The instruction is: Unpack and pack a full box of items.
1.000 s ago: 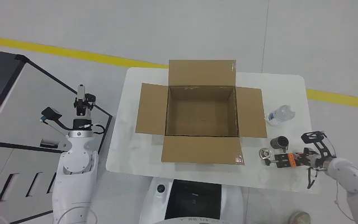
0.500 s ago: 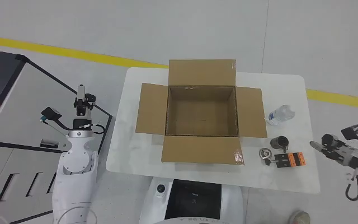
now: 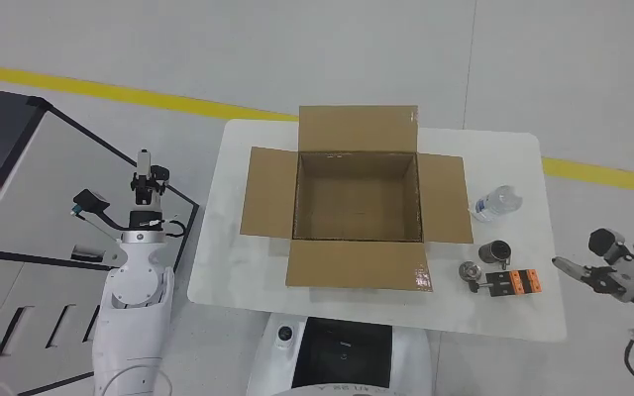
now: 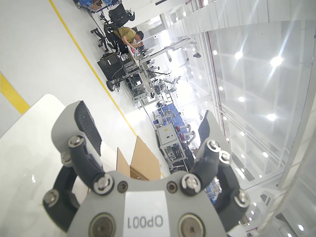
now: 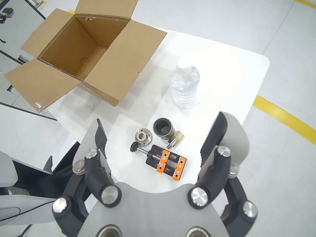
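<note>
Top view: one box (image 3: 359,265), one bottle (image 3: 495,203), three metal parts (image 3: 495,252); left hand (image 4: 145,122), right hand (image 5: 160,124) both spread.

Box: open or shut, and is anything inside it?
Open and empty. The box has all four flaps spread outward, and the top view shows only bare cardboard floor inside.

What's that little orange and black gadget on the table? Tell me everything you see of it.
The orange and black gadget looks like a small vise: a black body, seemingly metal, two orange strips dotted with screws, and a silver rod ending in a black knob. It lies flat on the white table, unheld. Its knob sits close to a round metal flange; contact is unclear.
</note>
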Controlling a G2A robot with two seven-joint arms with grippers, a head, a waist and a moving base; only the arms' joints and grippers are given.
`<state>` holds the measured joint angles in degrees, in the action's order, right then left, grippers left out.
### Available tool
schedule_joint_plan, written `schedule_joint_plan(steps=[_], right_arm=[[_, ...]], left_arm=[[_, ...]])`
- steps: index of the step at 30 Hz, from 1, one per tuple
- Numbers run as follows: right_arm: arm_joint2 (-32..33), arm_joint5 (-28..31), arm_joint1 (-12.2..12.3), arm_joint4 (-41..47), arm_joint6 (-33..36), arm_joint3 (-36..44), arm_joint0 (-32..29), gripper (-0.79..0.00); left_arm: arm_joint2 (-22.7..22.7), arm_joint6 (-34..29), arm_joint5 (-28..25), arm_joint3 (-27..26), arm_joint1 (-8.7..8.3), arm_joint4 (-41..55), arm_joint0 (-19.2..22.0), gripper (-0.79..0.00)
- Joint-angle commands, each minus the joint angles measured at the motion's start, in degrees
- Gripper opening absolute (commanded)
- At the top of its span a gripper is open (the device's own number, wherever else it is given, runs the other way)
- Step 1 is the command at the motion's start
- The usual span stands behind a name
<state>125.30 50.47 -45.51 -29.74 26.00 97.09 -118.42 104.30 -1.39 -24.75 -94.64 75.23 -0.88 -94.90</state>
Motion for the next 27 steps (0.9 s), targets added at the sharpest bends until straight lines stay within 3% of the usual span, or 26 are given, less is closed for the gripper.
schedule_joint_plan(steps=[1, 4, 6, 15, 18, 27], right_arm=[[0.0, 0.0, 0.0, -0.02, -0.01, 0.0, 0.0, 0.0], [-1.77, -1.37, -0.19, -0.3, -0.81, -0.15, 0.24, 0.0], [-7.16, -6.03, -0.73, -6.12, -5.76, -1.04, 3.26, 0.0], [-33.36, -14.78, -3.96, -27.78, -32.08, -21.12, 24.3, 0.0], [-33.16, -9.68, -3.88, -27.44, -34.37, -23.71, 26.93, 0.0], [-33.16, -9.68, -3.88, -27.44, -34.37, -23.71, 26.93, 0.0]], left_arm=[[0.0, 0.0, 0.0, 0.0, 0.0, 0.0, 0.0, 0.0], [0.0, 0.0, 0.0, 0.0, 0.0, 0.0, 0.0, 0.0], [0.0, 0.0, 0.0, 0.0, 0.0, 0.0, 0.0, 0.0], [0.0, 0.0, 0.0, 0.0, 0.0, 0.0, 0.0, 0.0], [0.0, 0.0, 0.0, 0.0, 0.0, 0.0, 0.0, 0.0], [0.0, 0.0, 0.0, 0.0, 0.0, 0.0, 0.0, 0.0]])
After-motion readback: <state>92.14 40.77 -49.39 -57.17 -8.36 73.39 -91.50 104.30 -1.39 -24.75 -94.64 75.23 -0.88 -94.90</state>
